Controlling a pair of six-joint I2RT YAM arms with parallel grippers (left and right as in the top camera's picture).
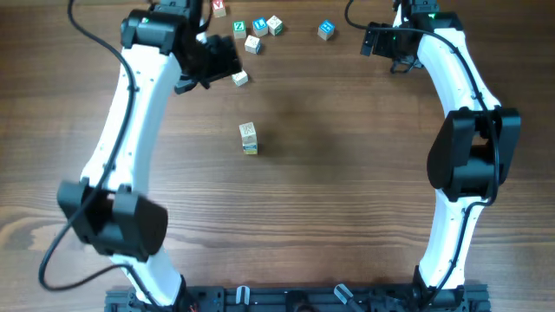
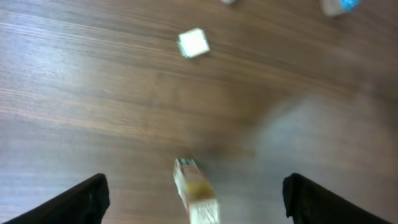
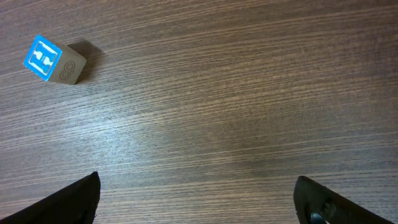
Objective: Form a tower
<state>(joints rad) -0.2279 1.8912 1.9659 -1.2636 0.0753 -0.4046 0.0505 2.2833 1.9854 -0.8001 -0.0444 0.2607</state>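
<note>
Left claw (image 2: pixel 194 202) and right claw (image 3: pixel 198 199) hang spread and empty; the tower (image 1: pixel 249 139) stands apart on the table (image 1: pixel 347 199).

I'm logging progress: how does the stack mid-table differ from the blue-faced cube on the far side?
The tower is several cubes stacked; the blue-faced cube is a single one. The tower's top is cream-white; the cube's shows a blue print. The tower stands mid-table, the cube farther back. Both are pale wood and stand free.

Overhead: bright, even, sharp except the blurred left arm; only faint soft shadows on the counter (image 1: pixel 347 173).
Left wrist: blurred throughout; tower (image 2: pixel 198 196) smeared, out of focus; pale haze on wood at right.
Right wrist: crisp grain, mild central sheen.
</note>
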